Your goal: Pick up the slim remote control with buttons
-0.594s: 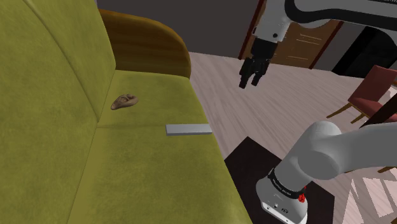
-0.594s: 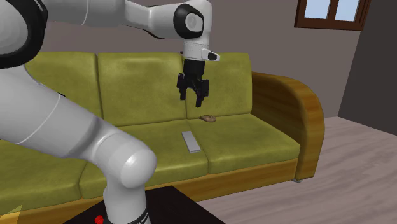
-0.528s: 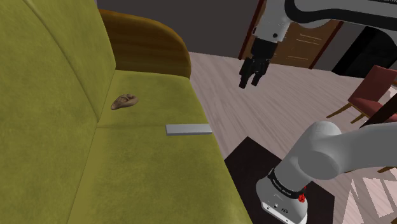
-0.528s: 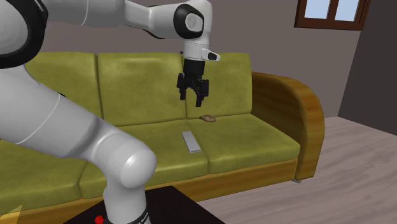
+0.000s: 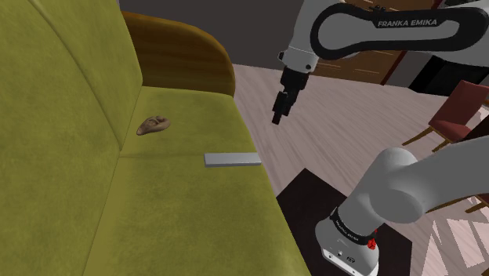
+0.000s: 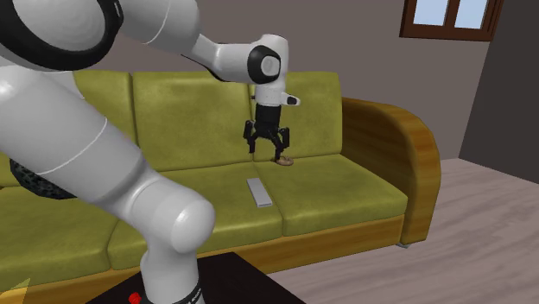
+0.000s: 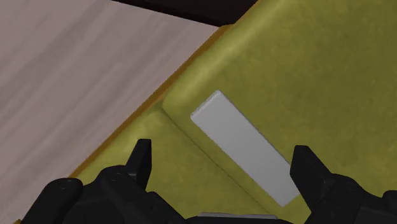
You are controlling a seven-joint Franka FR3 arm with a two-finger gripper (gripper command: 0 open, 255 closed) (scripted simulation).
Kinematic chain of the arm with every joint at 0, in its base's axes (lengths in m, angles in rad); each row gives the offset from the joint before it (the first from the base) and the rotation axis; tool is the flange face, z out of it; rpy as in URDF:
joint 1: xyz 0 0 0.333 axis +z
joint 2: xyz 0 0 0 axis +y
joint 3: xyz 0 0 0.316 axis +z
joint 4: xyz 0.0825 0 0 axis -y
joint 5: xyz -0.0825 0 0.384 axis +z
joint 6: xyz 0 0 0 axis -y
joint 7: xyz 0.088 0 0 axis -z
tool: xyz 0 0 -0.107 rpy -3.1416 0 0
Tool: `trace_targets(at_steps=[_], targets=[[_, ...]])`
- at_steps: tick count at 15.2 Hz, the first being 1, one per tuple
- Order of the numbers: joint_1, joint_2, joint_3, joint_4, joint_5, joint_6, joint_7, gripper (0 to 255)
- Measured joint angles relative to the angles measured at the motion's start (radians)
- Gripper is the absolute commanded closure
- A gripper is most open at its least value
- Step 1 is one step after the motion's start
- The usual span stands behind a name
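Observation:
A slim pale grey remote (image 5: pixel 233 159) lies flat on the olive-green sofa (image 5: pixel 172 204), close to the seat's front edge. No buttons are drawn on it. In the second exterior view the remote (image 6: pixel 259 192) lies on the middle seat. My black gripper (image 5: pixel 279 118) hangs in the air above the sofa seat, higher than the remote. From the second exterior view the gripper (image 6: pixel 268 152) is above the remote. In the wrist view the gripper (image 7: pixel 222 160) is open, its fingers wide apart, with the remote (image 7: pixel 245 146) far below between them.
A small brown lump (image 5: pixel 153 125) rests on the seat by the backrest. The sofa's wooden armrest (image 5: pixel 184 55) closes its far end. A red chair (image 5: pixel 462 110) stands on the plank floor (image 5: pixel 345 125). My black stand (image 5: pixel 306 196) sits beside the sofa front.
The arm has swung toward the sofa and the gripper has come lower and turned at the wrist. The remote has not moved.

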Motion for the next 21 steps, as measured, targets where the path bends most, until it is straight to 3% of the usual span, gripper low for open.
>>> trace_targets(at_steps=[5, 14, 21], targets=[[0.069, 0.127, 0.02, -0.04, -0.002, 0.183, -0.132, 0], [0.171, 0.419, 0.062, -0.019, -0.018, 0.485, -0.366, 0], [0.179, 0.5, 0.067, -0.051, -0.02, 0.603, -0.394, 0]])
